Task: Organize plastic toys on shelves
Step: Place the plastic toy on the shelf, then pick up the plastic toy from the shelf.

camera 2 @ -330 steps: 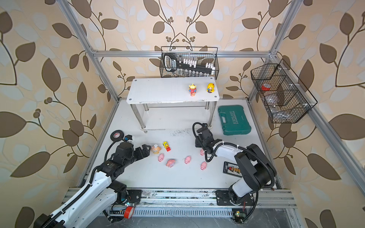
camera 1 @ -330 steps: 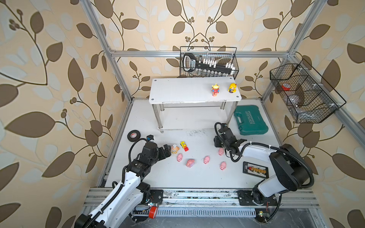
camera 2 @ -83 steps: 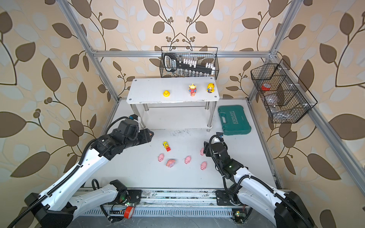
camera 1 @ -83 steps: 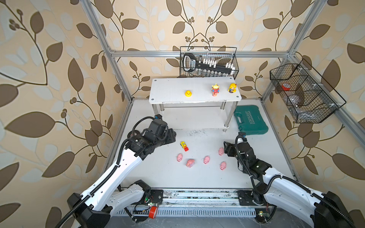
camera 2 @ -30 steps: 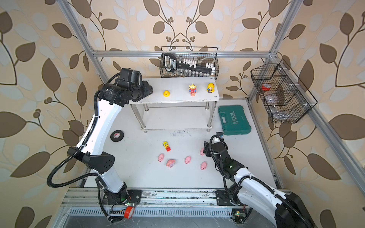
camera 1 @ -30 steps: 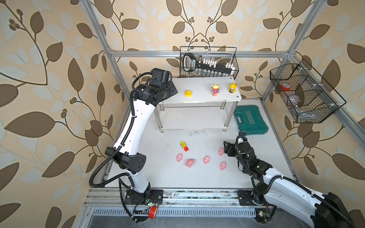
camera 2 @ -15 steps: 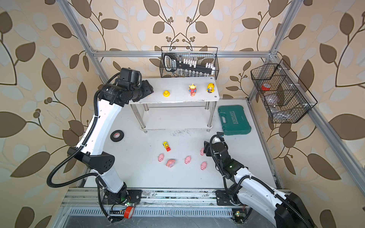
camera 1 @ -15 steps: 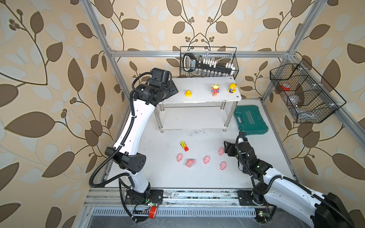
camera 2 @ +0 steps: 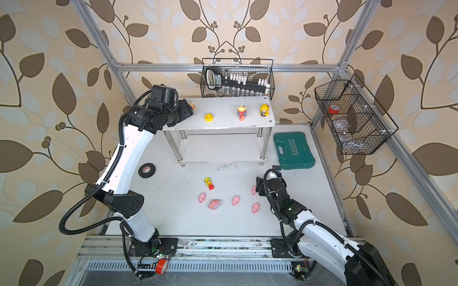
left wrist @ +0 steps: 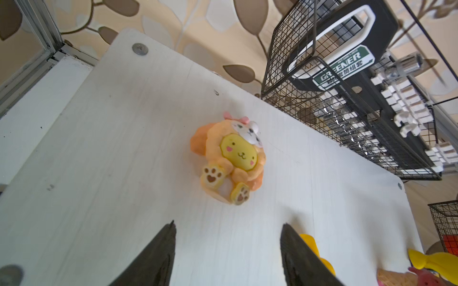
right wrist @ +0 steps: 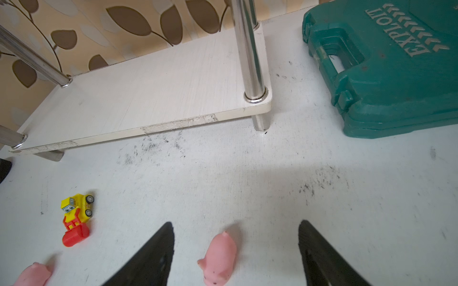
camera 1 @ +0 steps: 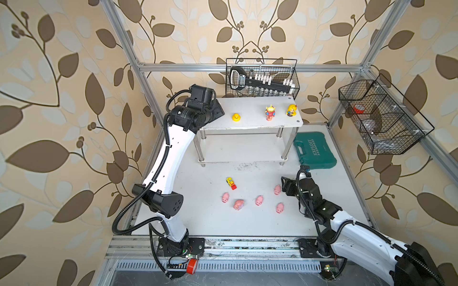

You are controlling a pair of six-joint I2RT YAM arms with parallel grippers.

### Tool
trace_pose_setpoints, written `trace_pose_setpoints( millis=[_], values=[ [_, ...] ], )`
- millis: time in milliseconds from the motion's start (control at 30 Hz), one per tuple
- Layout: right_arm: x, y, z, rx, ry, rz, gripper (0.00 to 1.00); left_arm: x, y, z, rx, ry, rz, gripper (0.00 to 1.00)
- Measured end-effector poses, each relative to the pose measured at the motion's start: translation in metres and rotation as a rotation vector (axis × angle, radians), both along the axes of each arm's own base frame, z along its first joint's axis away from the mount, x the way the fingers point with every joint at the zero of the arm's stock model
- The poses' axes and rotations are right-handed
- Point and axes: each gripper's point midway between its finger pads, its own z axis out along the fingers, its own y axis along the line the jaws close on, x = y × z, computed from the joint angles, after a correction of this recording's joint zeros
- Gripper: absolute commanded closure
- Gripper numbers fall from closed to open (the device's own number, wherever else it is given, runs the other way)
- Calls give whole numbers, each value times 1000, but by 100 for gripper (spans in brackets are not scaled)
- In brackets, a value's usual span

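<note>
materials and finishes, close up

the shelves [left wrist: 124, 148] are white matt boards with a faint wood grain, on glossy chrome legs [right wrist: 250, 54]. the orange animal [left wrist: 230, 158] is smooth, shiny plastic; the pink piglet [right wrist: 219, 252] looks matt. the green tool case [right wrist: 396, 86] is dull, scuffed plastic. the white surface [right wrist: 272, 185] is matt and smudged.

Green tool case [camera 1: 315, 154], tape roll [camera 2: 140, 171], wire baskets [camera 1: 262, 94]

Orange bowed animal [left wrist: 231, 158] rests on the white rack [left wrist: 111, 148], top board, just ahead of the left gripper [left wrist: 228, 223]; one pink piglet [right wrist: 218, 257] lies on the table below the open right gripper [right wrist: 235, 222] jaws.
</note>
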Motion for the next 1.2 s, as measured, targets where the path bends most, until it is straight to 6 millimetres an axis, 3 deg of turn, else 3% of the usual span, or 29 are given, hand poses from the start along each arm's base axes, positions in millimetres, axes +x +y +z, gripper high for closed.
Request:
trace_pose_setpoints(
  millis=[167, 400, 567, 733, 1200],
  values=[
    [0, 0, 1, 3, -4, 0, 23, 1, 3, -5, 18, 11, 2, 31],
    [-1, 0, 2, 6, -7, 2, 23, 4, 6, 31, 128, -101, -61, 21],
    [-1, 0, 2, 6, -6, 3, 23, 7, 5, 35, 249, -134, -161, 19],
    [-1, 1, 1, 9, -5, 8, 23, 24, -1, 46, 314, -188, -216, 19],
    [-1, 1, 1, 10, -2, 9, 23, 57, -2, 6, 392, -118, -250, 20]
  ],
)
